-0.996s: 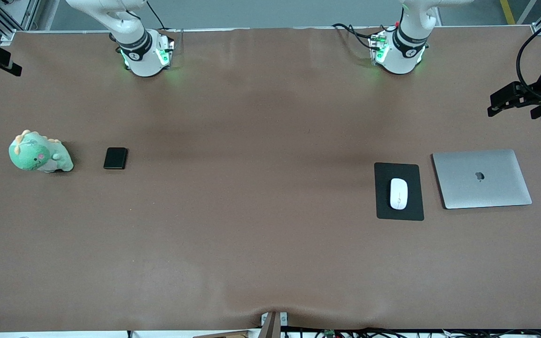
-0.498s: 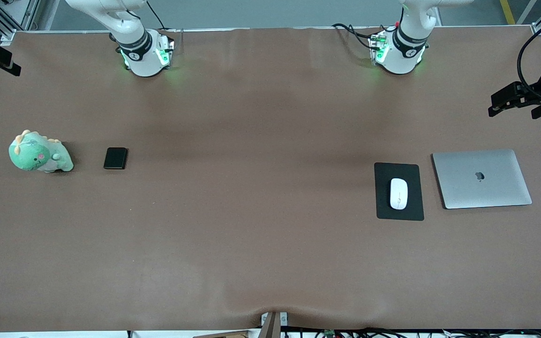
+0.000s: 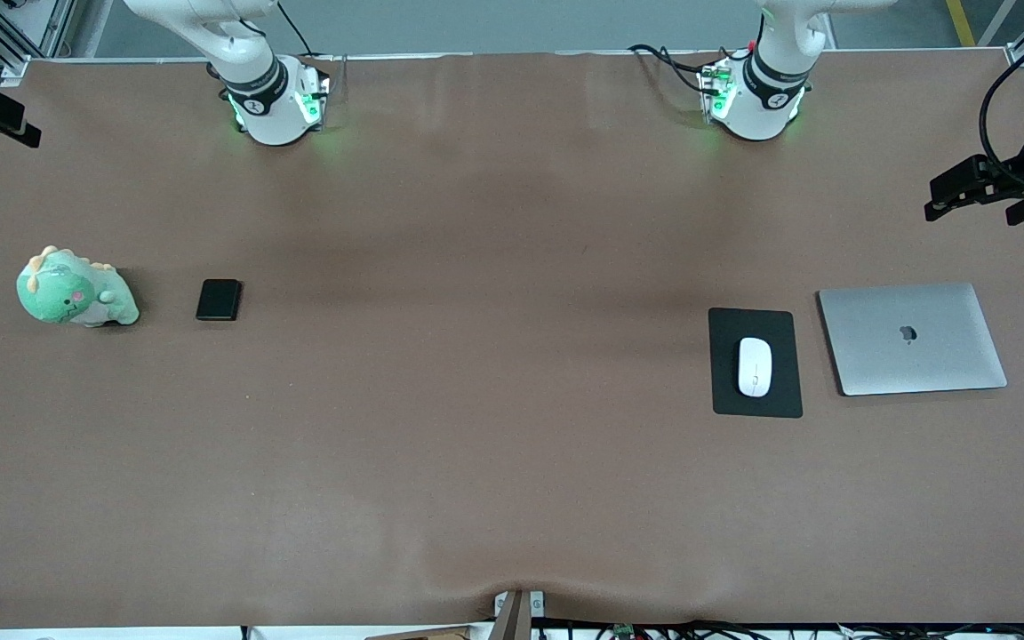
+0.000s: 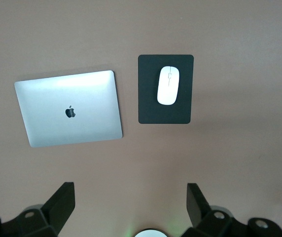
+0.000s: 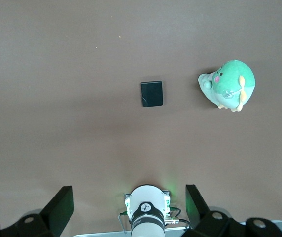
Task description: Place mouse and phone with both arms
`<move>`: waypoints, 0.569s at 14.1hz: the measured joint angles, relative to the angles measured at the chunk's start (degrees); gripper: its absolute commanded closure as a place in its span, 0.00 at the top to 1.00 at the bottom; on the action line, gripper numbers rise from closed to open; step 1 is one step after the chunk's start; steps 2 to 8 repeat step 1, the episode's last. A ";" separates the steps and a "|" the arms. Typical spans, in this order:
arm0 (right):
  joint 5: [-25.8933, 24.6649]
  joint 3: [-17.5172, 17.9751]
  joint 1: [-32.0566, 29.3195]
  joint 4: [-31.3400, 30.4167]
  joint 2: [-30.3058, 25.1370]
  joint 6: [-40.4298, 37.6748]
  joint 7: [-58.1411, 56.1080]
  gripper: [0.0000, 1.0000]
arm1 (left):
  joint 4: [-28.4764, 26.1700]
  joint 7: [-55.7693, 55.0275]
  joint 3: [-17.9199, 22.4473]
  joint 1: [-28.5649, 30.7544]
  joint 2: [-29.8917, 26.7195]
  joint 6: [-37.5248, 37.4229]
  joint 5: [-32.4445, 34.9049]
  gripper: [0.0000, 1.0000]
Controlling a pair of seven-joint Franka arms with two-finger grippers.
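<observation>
Left gripper (image 4: 130, 186): fingers wide apart, nothing between them. It hung high over the left arm's end of the table (image 3: 512, 480), with its wrist camera looking down on the laptop and pad. Right gripper (image 5: 128, 188): fingers also spread and holding nothing, high over the right arm's end, above its own base.

Mouse (image 3: 755, 366) lay flat on the black mouse pad (image 3: 725, 396), roughly centred, with the closed laptop (image 3: 912, 338) just beside the pad toward the left arm's end. Phone (image 3: 219, 300) lay flat on the bare table near the green dinosaur plush (image 3: 76, 289), not touching it.

Change over the last second: almost none. Mouse, pad, laptop, phone and plush all kept their spots; only the arm parts at the front view's edges drifted slightly.

Judgement: mouse on pad and phone by the toy fit a finished placement with both arms pulled back and empty. They equally fit a layout waiting to be picked from. These frames didn't settle which, so no next move called.
</observation>
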 measured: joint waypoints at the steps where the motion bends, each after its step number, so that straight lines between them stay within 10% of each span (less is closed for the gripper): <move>1: 0.00 0.00 0.00 -0.03 0.00 0.00 0.00 1.00 | 0.00 0.00 0.00 0.00 0.00 0.00 0.00 1.00; 8: 0.00 0.00 0.00 -0.03 0.00 0.00 0.00 1.00 | 0.00 0.00 0.00 0.00 0.00 0.00 0.00 1.00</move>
